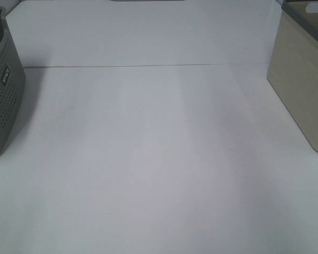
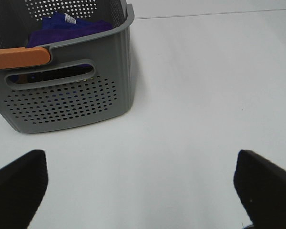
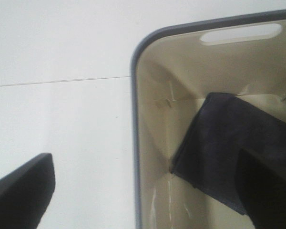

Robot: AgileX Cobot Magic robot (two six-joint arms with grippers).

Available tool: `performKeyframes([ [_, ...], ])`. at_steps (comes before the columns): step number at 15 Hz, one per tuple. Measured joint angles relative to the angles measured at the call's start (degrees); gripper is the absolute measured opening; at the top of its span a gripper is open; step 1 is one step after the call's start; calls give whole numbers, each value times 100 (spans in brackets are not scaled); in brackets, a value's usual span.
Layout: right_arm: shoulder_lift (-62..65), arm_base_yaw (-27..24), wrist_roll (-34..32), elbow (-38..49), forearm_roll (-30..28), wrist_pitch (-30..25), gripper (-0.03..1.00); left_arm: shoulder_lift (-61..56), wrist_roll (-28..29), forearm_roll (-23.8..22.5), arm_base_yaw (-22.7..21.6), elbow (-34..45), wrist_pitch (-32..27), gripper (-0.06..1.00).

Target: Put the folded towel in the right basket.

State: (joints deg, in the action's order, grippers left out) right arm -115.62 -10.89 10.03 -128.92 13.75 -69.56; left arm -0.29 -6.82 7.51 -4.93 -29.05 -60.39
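Hovering over the right basket (image 3: 181, 143), my right claw (image 3: 148, 191) spread, gripping nothing; towel (image 3: 229, 143) lies inside. Left claw (image 2: 140, 186) likewise spread above the worktop (image 2: 205, 95). Placement looks done; next, I'd lift clear.

Grey basket (image 1: 2, 90): cut by the left edge of the exterior high view; only one perforated wall and a label too small to read.
Beige basket (image 1: 302, 79): cut by the right edge of the exterior high view; only a strip of the inside visible there.
Arms: out of frame in the exterior high view.
Purple cloth (image 2: 69, 27): partly hidden behind the grey basket's wall; white tag unreadable.
Dark towel (image 3: 229, 138): lower corner hidden behind right gripper finger (image 3: 267, 191).
Left gripper (image 2: 143, 186): only two dark fingertips show, cut by the frame edge.
Right gripper (image 3: 148, 191): likewise, fingertips only.
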Motion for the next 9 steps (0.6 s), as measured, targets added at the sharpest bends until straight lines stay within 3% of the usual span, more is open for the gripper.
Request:
performKeyframes([
  [4, 619, 613, -201, 361, -298, 11, 98, 0, 0, -6, 0, 0, 0, 99],
  [7, 1874, 1043, -201, 2103, -304, 23, 98, 0, 0, -17, 0, 0, 0, 99],
  [9, 3340, 1106, -155, 3953, -286, 172, 98, 0, 0, -23, 0, 0, 0, 99],
])
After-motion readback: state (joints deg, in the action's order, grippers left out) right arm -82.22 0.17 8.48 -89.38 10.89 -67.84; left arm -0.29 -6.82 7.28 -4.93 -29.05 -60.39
